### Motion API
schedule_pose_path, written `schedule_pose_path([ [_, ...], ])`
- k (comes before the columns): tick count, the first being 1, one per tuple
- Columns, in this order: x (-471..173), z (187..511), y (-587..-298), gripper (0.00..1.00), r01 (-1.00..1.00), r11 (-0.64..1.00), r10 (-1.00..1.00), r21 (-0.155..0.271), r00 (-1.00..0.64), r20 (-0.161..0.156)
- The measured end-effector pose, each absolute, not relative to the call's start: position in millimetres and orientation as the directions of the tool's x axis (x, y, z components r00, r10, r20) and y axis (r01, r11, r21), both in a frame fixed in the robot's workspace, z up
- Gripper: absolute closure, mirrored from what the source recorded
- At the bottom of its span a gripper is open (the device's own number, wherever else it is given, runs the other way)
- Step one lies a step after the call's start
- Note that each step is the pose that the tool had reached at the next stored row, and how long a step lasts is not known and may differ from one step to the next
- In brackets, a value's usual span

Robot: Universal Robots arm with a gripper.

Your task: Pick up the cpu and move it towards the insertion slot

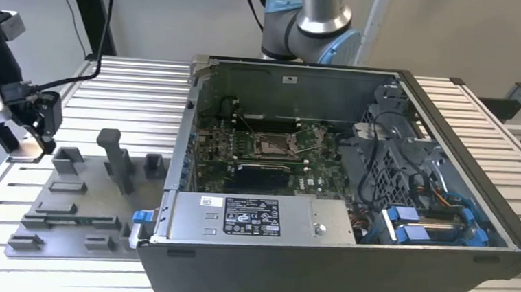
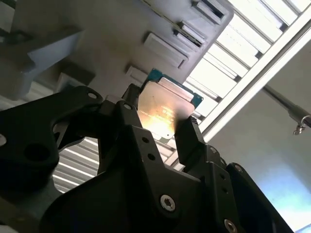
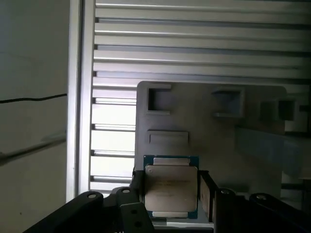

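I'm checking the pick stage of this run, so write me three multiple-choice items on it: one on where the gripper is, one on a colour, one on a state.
1. Where is the black gripper relative to the open grey computer case?
A. Inside it.
B. Outside it, at the exterior view's left, by the grey plastic tray.
C. Outside it, at the exterior view's right.

2. What colour rims the small square silvery-topped cpu?
A. Red.
B. Yellow.
C. Teal-green.

3. What is the gripper's state?
A. Shut on the cpu.
B. Open, empty.
C. Shut on a cable.

Key:
1 B, the exterior view shows it beside the tray, clear of the case.
2 C, a teal-green edge frames the metal top in both wrist views.
3 A, the fingers clamp the chip's two sides.
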State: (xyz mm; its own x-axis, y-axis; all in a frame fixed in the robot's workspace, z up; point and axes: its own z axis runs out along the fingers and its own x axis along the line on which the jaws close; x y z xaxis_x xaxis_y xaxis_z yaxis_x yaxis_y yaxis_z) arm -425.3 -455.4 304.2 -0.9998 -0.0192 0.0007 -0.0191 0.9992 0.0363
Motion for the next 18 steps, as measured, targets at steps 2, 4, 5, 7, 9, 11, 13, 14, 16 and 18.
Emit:
schedule_pose_path([
  [2,-425,314,-455,1.00,-0.019,0.999,-0.019,0.036,-1.000,0.001],
  [4,-425,323,-455,1.00,-0.019,0.999,-0.019,0.036,-1.000,0.001],
  [5,-425,327,-455,1.00,-0.019,0.999,-0.019,0.036,-1.000,0.001],
  [7,-425,335,-455,1.00,-0.019,0.999,-0.019,0.036,-1.000,0.001],
  [9,-425,342,-455,1.00,-0.019,0.999,-0.019,0.036,-1.000,0.001],
  [11,-425,350,-455,1.00,-0.019,0.999,-0.019,0.036,-1.000,0.002],
  [13,-425,357,-455,1.00,-0.019,0.999,-0.019,0.036,-1.000,0.002],
  [14,-425,360,-455,1.00,-0.019,0.999,-0.019,0.036,-1.000,0.002],
  [16,-425,368,-455,1.00,-0.019,0.999,-0.019,0.036,-1.000,0.002],
  [18,-425,375,-455,1.00,-0.019,0.999,-0.019,0.036,-1.000,0.001],
])
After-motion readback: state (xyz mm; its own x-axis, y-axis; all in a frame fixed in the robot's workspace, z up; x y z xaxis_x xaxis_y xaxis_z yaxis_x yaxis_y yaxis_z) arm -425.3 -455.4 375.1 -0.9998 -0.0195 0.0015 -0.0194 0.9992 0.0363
